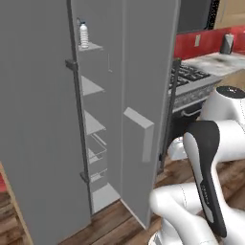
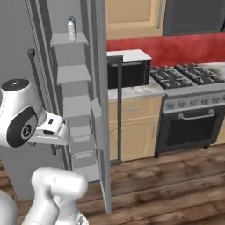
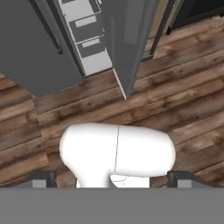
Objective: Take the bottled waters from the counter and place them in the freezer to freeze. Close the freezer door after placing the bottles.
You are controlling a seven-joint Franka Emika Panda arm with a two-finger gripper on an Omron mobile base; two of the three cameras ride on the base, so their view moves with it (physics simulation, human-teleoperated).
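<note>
The tall grey freezer (image 1: 43, 124) stands open, its freezer door (image 1: 143, 95) swung outward over plank wood floor (image 3: 183, 100). One ribbed clear bottle (image 1: 84, 35) stands upright on the top shelf (image 1: 91, 47). End effector (image 3: 112, 178) spread wide, empty.

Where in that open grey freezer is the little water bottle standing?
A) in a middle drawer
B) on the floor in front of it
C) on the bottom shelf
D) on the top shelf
D: the bottle stands upright on the highest shelf inside the freezer.
</note>
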